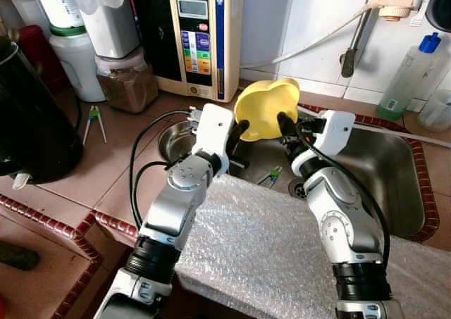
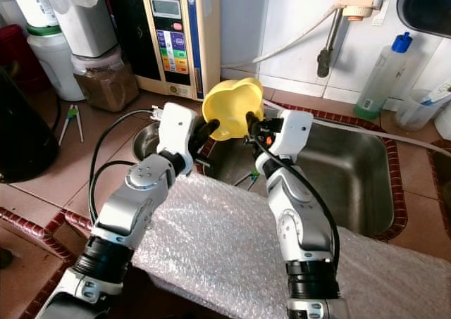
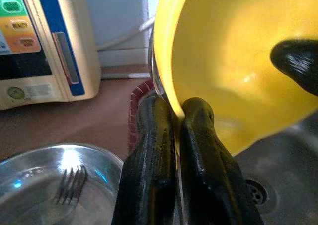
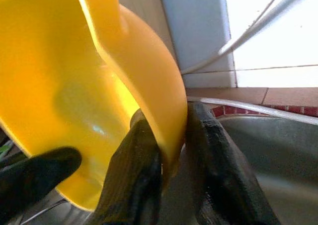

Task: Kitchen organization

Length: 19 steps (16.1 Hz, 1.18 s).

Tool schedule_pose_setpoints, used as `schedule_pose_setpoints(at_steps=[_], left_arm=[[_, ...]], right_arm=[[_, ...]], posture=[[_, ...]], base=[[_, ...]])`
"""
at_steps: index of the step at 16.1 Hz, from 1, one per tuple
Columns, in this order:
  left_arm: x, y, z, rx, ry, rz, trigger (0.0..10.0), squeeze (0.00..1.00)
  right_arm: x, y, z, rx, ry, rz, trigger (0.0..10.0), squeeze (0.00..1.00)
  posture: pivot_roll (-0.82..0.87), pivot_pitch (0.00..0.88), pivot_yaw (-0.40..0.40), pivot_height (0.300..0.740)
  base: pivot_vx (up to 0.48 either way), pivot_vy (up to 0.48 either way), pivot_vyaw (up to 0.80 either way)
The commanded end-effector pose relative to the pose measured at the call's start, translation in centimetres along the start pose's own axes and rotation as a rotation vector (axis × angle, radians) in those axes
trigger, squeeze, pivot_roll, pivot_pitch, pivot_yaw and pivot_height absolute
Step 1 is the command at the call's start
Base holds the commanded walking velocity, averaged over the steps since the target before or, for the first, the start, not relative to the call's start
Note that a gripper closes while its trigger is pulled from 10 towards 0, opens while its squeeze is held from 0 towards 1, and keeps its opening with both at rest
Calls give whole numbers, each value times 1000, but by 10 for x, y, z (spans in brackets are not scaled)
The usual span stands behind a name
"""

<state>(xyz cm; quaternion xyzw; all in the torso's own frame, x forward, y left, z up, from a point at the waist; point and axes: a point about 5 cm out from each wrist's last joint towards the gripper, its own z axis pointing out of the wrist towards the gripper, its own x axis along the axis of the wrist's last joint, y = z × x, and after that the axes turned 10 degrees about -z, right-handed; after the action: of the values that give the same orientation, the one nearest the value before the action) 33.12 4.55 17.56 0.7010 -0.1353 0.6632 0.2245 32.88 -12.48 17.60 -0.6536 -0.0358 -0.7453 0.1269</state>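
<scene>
A yellow plastic bowl [image 1: 264, 108] hangs tilted above the far left corner of the steel sink [image 1: 373, 171]. My left gripper [image 1: 242, 129] is shut on the bowl's left rim; in the left wrist view its two black fingers [image 3: 164, 150] pinch the yellow bowl [image 3: 238, 71] edge. My right gripper [image 1: 285, 124] is shut on the right rim, and in the right wrist view its fingers [image 4: 144, 160] clamp the wall of the yellow bowl [image 4: 74, 86]. The other gripper's fingertip shows inside the bowl in each wrist view.
A steel bowl [image 1: 175, 139] holding a fork [image 3: 69, 185] sits on the tiled counter left of the sink. A water-purifier unit [image 1: 197, 34], jars [image 1: 127, 79] and a black appliance [image 1: 32, 122] stand behind. Bubble wrap [image 1: 261, 248] covers the near counter edge. A spray bottle [image 1: 409, 72] stands far right.
</scene>
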Motion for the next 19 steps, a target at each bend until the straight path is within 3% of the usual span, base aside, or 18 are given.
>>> schedule_pose_setpoints(at_steps=[1,6,12,15,19], left_arm=[[10,0,-4,-22,50,-30,10000,1000],[3,6,-9,-78,13,-17,10000,1000],[-2,5,-25,-187,-62,34,10000,1000],[-15,-9,-46,-231,-160,100,10000,1000],[-16,-18,-53,-229,-190,147,10000,1000]], right_arm=[[-1,9,0,-44,-9,-12,0,0],[-4,25,-2,-165,-19,29,0,0],[-18,56,-8,-371,-120,-132,0,0],[-30,68,-16,-444,-179,-186,0,0],[-39,78,-22,-501,-254,-246,0,0]], posture=[[-111,31,59,740],[-97,48,59,740],[-74,60,71,740],[-69,61,82,740],[-69,59,85,740]], base=[[0,0,0],[0,0,0],[0,0,0],[0,0,0],[0,0,0]])
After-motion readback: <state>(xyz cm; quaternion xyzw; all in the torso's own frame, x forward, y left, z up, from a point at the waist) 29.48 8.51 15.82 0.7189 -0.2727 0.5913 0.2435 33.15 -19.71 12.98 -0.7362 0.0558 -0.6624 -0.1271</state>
